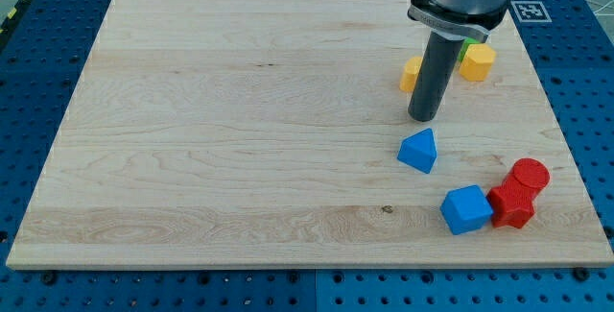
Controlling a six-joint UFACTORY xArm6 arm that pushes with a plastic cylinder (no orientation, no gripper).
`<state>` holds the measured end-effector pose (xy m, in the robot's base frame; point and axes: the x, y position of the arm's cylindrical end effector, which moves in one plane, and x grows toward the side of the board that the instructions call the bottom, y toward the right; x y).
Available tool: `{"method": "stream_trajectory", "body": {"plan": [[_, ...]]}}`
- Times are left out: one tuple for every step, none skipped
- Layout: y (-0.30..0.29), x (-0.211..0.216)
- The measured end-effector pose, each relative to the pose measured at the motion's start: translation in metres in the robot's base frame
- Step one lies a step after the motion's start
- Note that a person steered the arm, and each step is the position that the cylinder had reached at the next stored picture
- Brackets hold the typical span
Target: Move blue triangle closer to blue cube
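Note:
The blue triangle lies on the wooden board at the view's right. The blue cube sits below and to the right of it, a short gap apart, touching a red block. My tip stands just above the blue triangle, a small gap from its top point, not touching it.
A red cylinder sits above the red block near the board's right edge. A yellow heart-shaped block is partly hidden behind my rod. Another yellow block and a sliver of green block lie at the top right.

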<state>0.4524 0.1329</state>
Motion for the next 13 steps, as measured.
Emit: {"method": "stream_trajectory", "body": {"plan": [[0.0,0.029],[0.0,0.045],[0.0,0.045],[-0.015,0.032],[-0.05,0.03],[-0.069,0.038],[-0.069,0.04],[-0.066,0.04],[-0.05,0.04],[-0.032,0.047],[-0.015,0.057],[0.0,0.062],[0.004,0.063]]}}
